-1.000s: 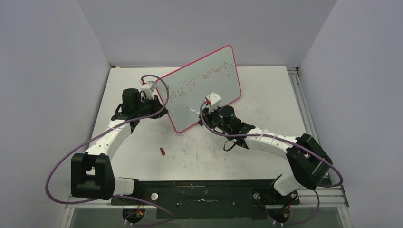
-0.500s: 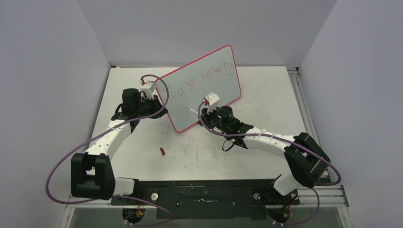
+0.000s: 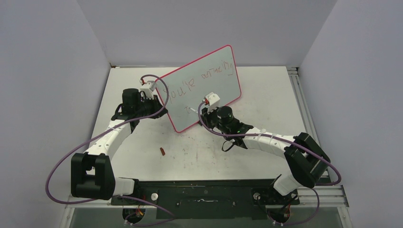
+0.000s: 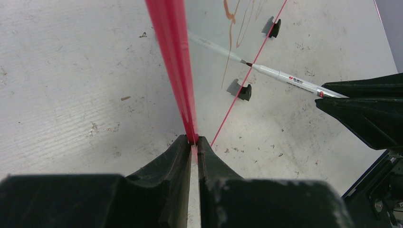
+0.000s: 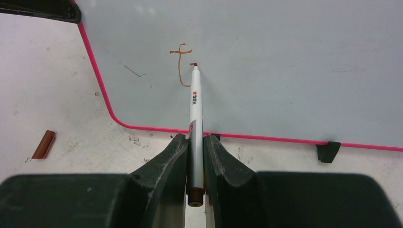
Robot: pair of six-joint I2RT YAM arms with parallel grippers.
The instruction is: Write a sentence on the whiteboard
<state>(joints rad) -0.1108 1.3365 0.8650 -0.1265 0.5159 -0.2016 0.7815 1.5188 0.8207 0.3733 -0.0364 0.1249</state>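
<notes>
The whiteboard (image 3: 209, 88), pale with a pink rim, stands tilted on the table. My left gripper (image 4: 192, 140) is shut on its left edge (image 4: 173, 61). The sentence (image 3: 183, 90) runs across the board in thin reddish-brown letters. Lower down, a fresh letter "t" (image 5: 180, 71) shows in the right wrist view. My right gripper (image 5: 195, 140) is shut on a white marker (image 5: 194, 109). The marker's brown tip touches the board just right of the "t". The left wrist view shows the same marker (image 4: 285, 78) from the side, tip against the board.
A small reddish-brown marker cap (image 3: 162, 151) lies on the table in front of the board's lower left corner. Black clip feet (image 5: 328, 151) hold the board's bottom rim. Grey walls close in the table on three sides.
My right gripper has shifted slightly left and toward the board with the marker. The left arm and the board have not moved.
</notes>
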